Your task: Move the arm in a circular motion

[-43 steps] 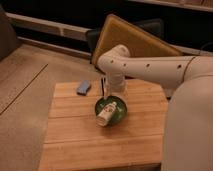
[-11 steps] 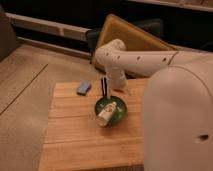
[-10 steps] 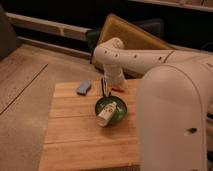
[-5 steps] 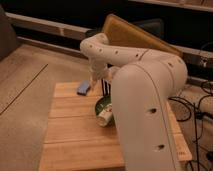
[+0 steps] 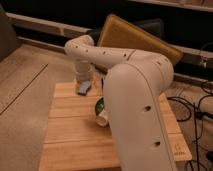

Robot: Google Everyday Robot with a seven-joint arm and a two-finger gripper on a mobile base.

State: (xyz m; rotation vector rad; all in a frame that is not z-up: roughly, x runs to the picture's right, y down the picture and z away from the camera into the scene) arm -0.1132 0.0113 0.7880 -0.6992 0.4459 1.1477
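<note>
The cream-white arm [image 5: 132, 95] fills the middle and right of the camera view. Its thick segment with small dark holes runs up and left to a rounded joint [image 5: 79, 47], then drops toward the table. The gripper [image 5: 83, 80] hangs at the end of that drop, over the back left corner of the wooden table [image 5: 70, 135], right above a small blue object [image 5: 84, 88].
A green bowl [image 5: 99, 106] with a white cup [image 5: 102, 119] lying in it sits mid-table, half hidden by the arm. A tan board [image 5: 137, 35] leans behind the table. Cables [image 5: 197, 107] lie on the floor at right. A grey floor lies to the left.
The arm has swung left and a little away from the camera. The gripper moved from over the green bowl to over the blue object at the table's back left, and the arm now covers more of the bowl.
</note>
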